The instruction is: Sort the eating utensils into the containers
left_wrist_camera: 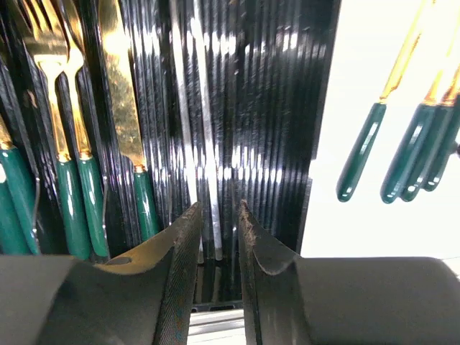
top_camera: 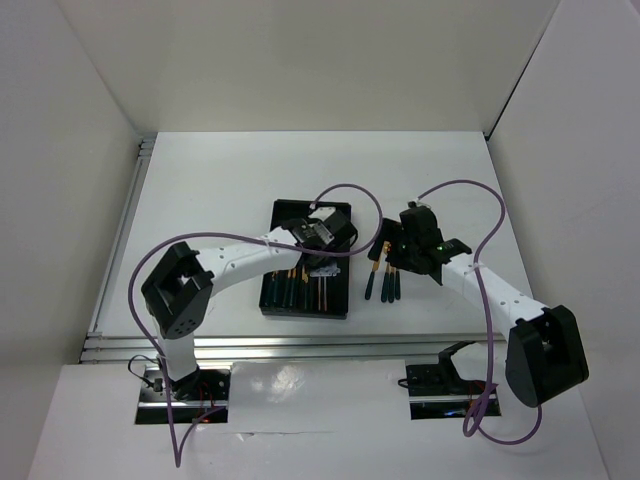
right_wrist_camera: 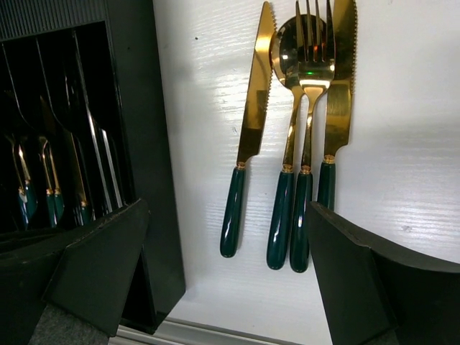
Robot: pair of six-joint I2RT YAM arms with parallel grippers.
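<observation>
On the white tabletop [top_camera: 230, 180] lies a black rectangular plastic cutlery tray [top_camera: 285, 212] with long narrow compartments, and the left arm reaches over it. From the left wrist, the left pincer [left_wrist_camera: 219, 208] is seen low above one compartment with its jaws a little apart; it is released and grasps nothing. Under the gap, along the ribbed floor of that compartment, lies a pair of thin pale chopsticks [left_wrist_camera: 205, 158], and the fingers do not touch them. Further left in the tray lies a knife with gold blade and dark green handle [left_wrist_camera: 123, 100], and beyond it two gold forks with dark green handles [left_wrist_camera: 61, 115], side by side. At the very left edge of this view more green handles show, but I cannot tell which utensils they are.

Just beside the right wall of the tray, on the bare tabletop, four more utensils of the same gold and dark green kind lie parallel, with handles toward the arms: a lone knife [right_wrist_camera: 253, 108] nearest to the tray, then a spoon [right_wrist_camera: 286, 47], a fork [right_wrist_camera: 315, 68] lying partly over the spoon's bowl, and a second knife [right_wrist_camera: 341, 86]. The last three touch each other; the lone knife is slightly apart. The right pincer [right_wrist_camera: 228, 215] hovers above them with jaws spread wide, holding nothing. One of its fingers [right_wrist_camera: 93, 266] is over the lone knife, the other beside the outermost handle.
</observation>
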